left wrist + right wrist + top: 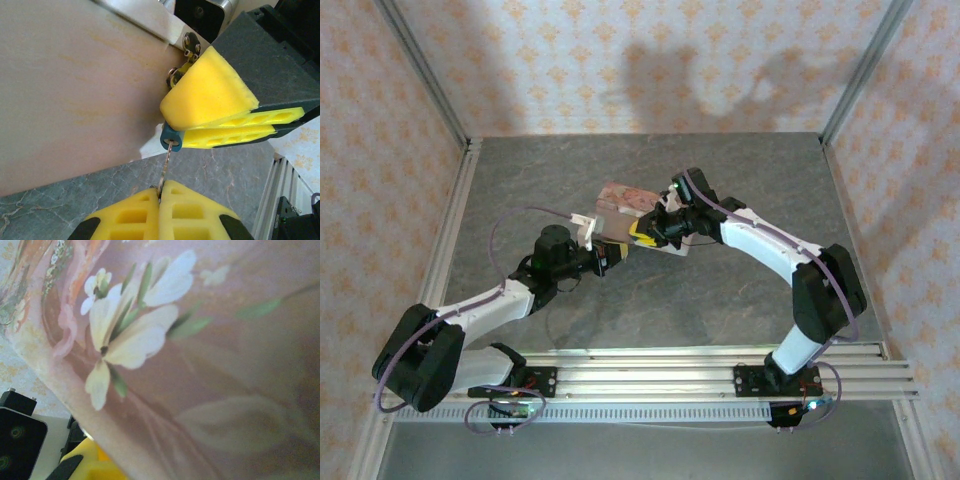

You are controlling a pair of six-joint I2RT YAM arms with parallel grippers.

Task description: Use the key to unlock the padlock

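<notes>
Centrally in the left wrist view, the padlock [171, 138] is seen pinched at the fingertips of the right gripper [176, 131], which enters from 2 o'clock with its jaws narrowed onto it. From 6 o'clock the key [165, 167] is held by the left gripper [160, 192], jaws clamped tight on its lower end, tip touching the padlock's lower face. The pink tin [65, 90] is noted at 9 o'clock, its hasp [190, 45] at 12 o'clock. Beneath, a grey stone-patterned table [100, 200] is recorded.

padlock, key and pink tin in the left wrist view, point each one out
padlock [171, 139]: left wrist view, on its teal body
key [166, 165]: left wrist view, on the thin metal shaft
pink tin [75, 90]: left wrist view, on its plain broad side
</notes>
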